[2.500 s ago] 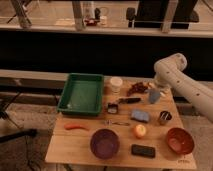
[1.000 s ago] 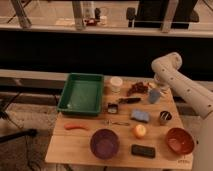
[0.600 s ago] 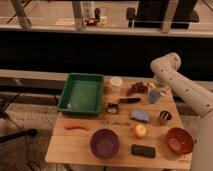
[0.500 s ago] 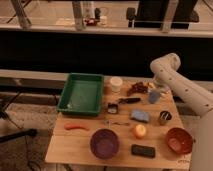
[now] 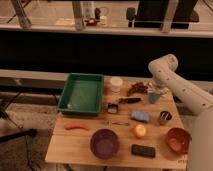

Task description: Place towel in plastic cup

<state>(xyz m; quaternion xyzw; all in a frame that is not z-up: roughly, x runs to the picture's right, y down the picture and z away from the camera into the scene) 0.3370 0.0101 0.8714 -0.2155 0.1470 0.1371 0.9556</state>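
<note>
The towel [image 5: 137,88] is a crumpled red-brown cloth lying at the back of the wooden table [image 5: 85,150], left of the blue plastic cup [image 5: 154,96]. The cup stands upright near the table's back right. My gripper [image 5: 153,88] hangs from the white arm [image 5: 165,67], right above the cup's rim and just right of the towel. The arm's wrist hides the gripper's tips. The towel lies on the table, apart from the cup.
A green tray [image 5: 69,103] sits at the left and a white cup [image 5: 115,83] behind the centre. A black tool [image 5: 129,100], blue sponge [image 5: 140,116], metal cup [image 5: 164,117], orange fruit [image 5: 140,130], purple bowl [image 5: 104,143], red bowl [image 5: 178,140], black block [image 5: 143,150] and carrot [image 5: 76,127] fill the rest.
The arm has shifted slightly left, bringing the gripper closer over the blue cup and the towel. The objects on the table have not moved.
</note>
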